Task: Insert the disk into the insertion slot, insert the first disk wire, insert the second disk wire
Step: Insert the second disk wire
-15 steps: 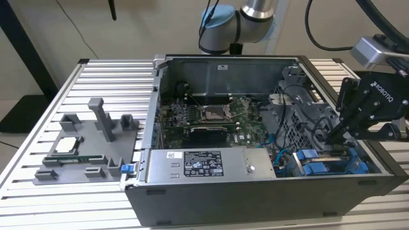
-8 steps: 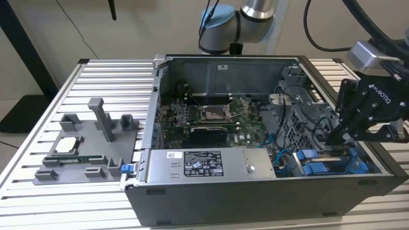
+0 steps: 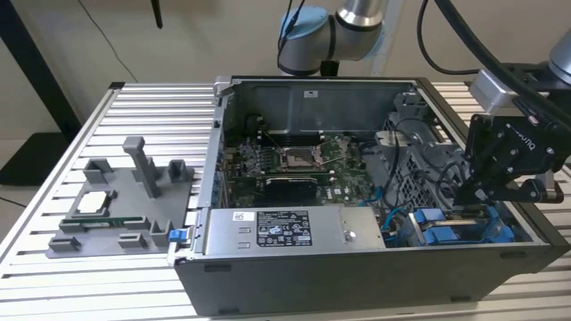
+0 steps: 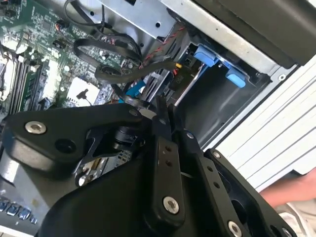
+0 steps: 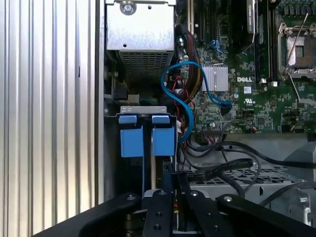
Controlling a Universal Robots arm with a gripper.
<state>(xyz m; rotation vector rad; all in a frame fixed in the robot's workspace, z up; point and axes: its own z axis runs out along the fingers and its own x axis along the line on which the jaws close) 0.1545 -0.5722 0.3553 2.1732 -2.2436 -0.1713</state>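
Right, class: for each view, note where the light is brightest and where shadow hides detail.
Exterior view: the slatted table is evenly bright, while the case interior under the gripper sits in shadow. Second wrist view: the same table glares white and the drive bay is almost black. First wrist view: the metal box shines and the blue tabs are well lit.

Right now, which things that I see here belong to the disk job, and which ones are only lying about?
For the job: tool; blue disk carriers; drive cage; probably also the blue cable and black cables.

Lying about: grey fixture with processor and memory stick; power-supply box; processor socket.
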